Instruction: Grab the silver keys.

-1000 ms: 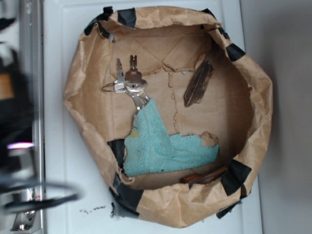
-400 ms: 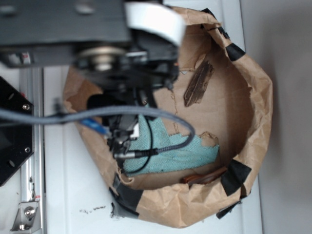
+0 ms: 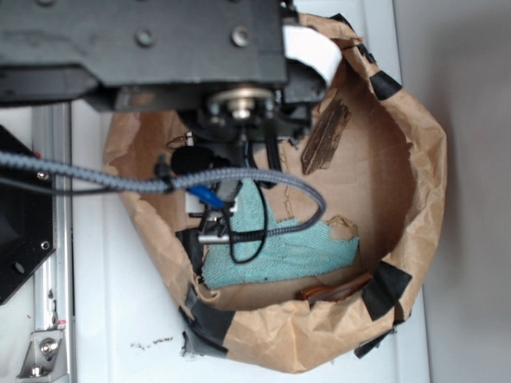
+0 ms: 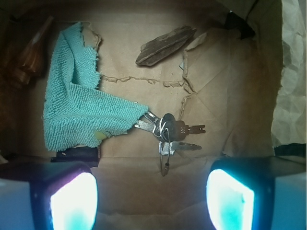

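While the claw (image 4: 152, 191) hangs with jaws spread wide and empty, the silver keys (image 4: 169, 132) lie on the brown paper floor above it, touching the teal cloth (image 4: 79, 108) at their 9 o'clock; wood splinter (image 4: 164, 44) at 12 o'clock.

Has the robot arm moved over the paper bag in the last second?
Yes. The arm swung in from the left edge and now covers the bag's upper left.
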### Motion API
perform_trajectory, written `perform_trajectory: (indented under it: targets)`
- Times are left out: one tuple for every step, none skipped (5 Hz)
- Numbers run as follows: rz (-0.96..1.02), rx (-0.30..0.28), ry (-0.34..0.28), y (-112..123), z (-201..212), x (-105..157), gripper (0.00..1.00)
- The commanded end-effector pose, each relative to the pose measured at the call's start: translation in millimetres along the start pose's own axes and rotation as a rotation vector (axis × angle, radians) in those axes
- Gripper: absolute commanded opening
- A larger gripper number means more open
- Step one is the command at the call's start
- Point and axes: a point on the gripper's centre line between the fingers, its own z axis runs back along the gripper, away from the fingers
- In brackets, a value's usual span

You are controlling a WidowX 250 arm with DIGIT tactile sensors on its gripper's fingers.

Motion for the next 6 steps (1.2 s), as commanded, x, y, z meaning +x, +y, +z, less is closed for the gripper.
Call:
perform_trajectory:
  targets:
    - [-0.027,0.004,-0.03,-4,7,2,1.0]
    - [-0.034,0.013,0.006,-12,-24,23,1.0]
    - [-0.039,0.034,0.027,-14,-46,34,1.0]
    - [-0.117,-0.001,0.061,-6,-48,20,1.0]
    - [-0.169,-0.012,0.056,7,-43,-2,1.0]
    - [-0.19,0.002,0.079,22,-44,-5,1.0]
